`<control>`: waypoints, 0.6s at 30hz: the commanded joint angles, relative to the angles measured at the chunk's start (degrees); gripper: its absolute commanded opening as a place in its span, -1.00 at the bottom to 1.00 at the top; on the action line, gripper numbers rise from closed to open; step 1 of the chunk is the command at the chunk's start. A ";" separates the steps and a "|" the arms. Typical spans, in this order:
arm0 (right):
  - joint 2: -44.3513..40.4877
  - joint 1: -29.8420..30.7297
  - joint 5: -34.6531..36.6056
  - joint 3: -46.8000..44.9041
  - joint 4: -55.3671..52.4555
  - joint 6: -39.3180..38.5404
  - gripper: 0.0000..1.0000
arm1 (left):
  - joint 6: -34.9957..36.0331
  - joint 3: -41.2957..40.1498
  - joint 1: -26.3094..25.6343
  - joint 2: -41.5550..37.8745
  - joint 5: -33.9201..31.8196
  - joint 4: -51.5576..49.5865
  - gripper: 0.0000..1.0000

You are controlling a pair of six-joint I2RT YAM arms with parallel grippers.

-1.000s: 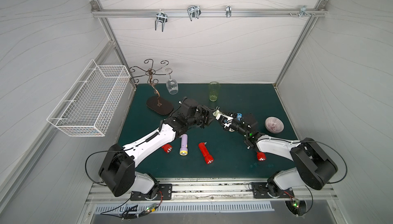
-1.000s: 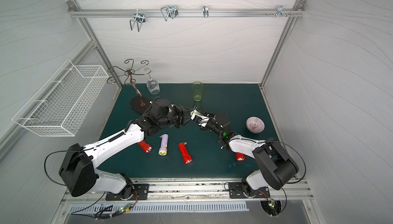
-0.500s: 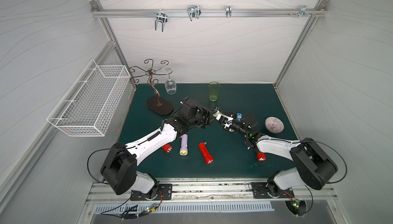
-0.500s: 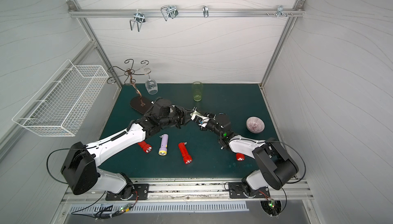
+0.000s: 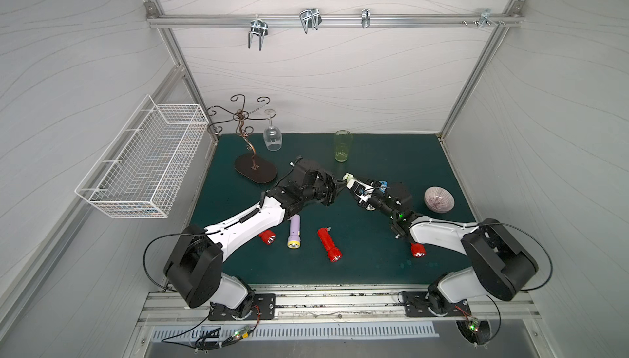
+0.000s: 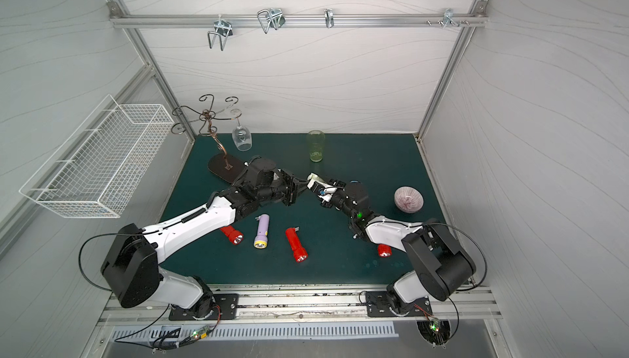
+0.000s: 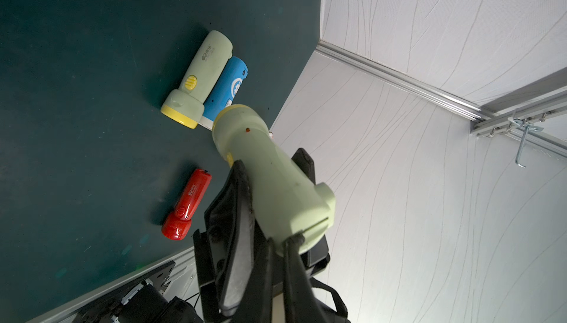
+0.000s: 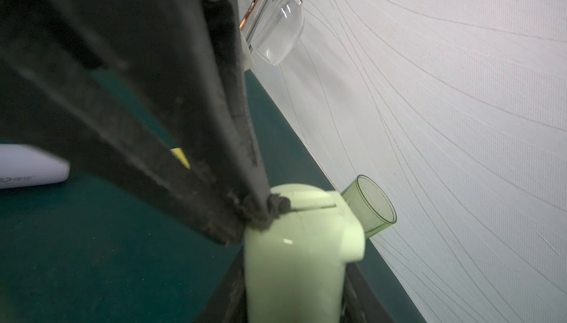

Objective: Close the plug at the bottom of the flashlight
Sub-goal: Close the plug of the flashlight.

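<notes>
- Holding entry, task item: pale green flashlight [image 7: 276,180], carried clear of the desk [image 5: 374,155], above its middle and a little toward the far edge. Butt end faces my left arm, head end faces my right.
- Right gripper [image 5: 359,191]: clamped around the flashlight's barrel, one finger on each side.
- Left gripper [image 8: 270,211]: fingers pressed together with nothing between them, tips touching the butt end at the seam of the plug [image 8: 313,206].
- Plug condition: the flap looks nearly flush; I cannot tell whether it has seated fully.
- Risk one: my closed tips make a narrow pusher. Pressed off-centre, they could skid off the smooth plastic and leave the plug ajar.
- Risk two: pushing along the barrel could slide the flashlight back through my right grip or lever it sideways, since only the barrel is held.
- Markings, held item: no writing shows.
- Markings, desk items, left wrist view: the second green flashlight [image 7: 199,75] carries a grey logo and short characters, too small to read. The blue flashlight [image 7: 228,88] touching it carries a white round emblem. The red flashlight [image 7: 187,201] carries pale script, unreadable.
</notes>
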 commanded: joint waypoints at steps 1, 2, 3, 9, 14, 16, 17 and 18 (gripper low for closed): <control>-0.31 2.47 -5.33 -0.16 5.42 0.36 -1.00 | -1.49 0.12 -0.56 1.23 0.69 5.64 -0.78; -0.22 2.38 -4.45 -0.41 5.43 0.51 -1.00 | -1.17 -0.17 -0.48 0.93 0.45 5.61 -0.78; -0.21 2.40 -3.53 -0.67 5.43 0.70 -1.00 | -0.92 -0.49 -0.37 0.63 0.21 5.61 -0.78; -0.78 2.47 4.17 -2.25 5.26 4.41 -1.00 | 2.61 -4.51 1.94 -2.07 -0.59 5.27 -0.81; -1.57 2.86 9.75 -1.54 1.27 7.83 -1.00 | 10.34 -7.91 5.95 -5.17 -2.02 2.66 -0.82; -1.72 3.23 11.73 -1.08 -0.06 9.02 -1.00 | 14.07 -8.81 7.83 -6.58 -3.17 0.97 -0.82; -1.81 3.43 12.68 -0.68 -1.11 9.55 -1.00 | 16.27 -9.26 8.72 -7.45 -3.93 0.06 -0.82; -1.94 3.67 13.54 -0.22 -2.16 10.10 -1.00 | 18.18 -9.47 9.45 -8.14 -4.66 -0.97 -0.82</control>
